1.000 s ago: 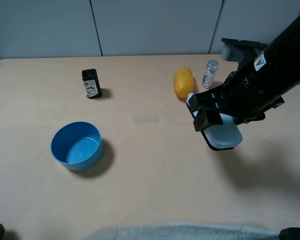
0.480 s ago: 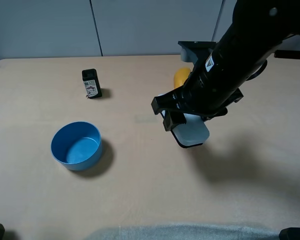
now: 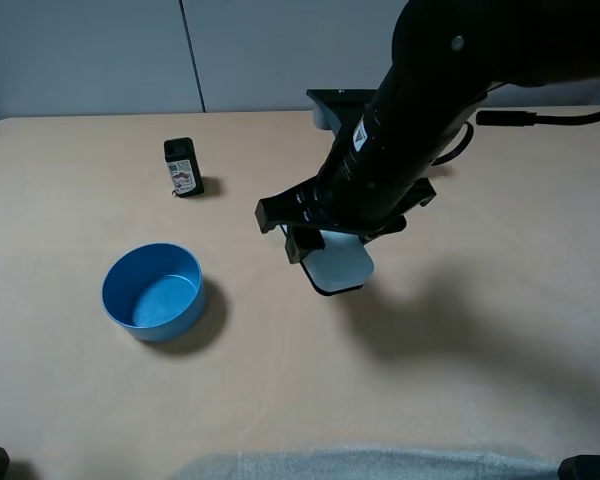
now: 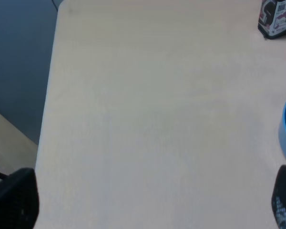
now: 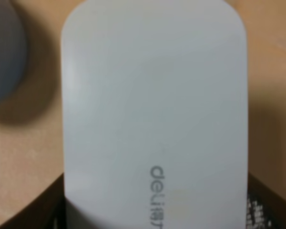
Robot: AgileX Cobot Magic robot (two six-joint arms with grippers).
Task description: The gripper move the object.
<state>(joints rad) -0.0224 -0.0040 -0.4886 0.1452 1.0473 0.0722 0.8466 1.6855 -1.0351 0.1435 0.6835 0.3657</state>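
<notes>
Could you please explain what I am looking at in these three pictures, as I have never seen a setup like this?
This is a robot with two arms, each ending in a claw called a gripper. The wide picture comes from a camera mounted high above the table; the other two come from cameras on the arms' wrists. In the wide view, the right gripper is shut on a white case. The right wrist picture shows that case close up. The left gripper is open and holds nothing. A blue bowl and a small black box sit on the table.
</notes>
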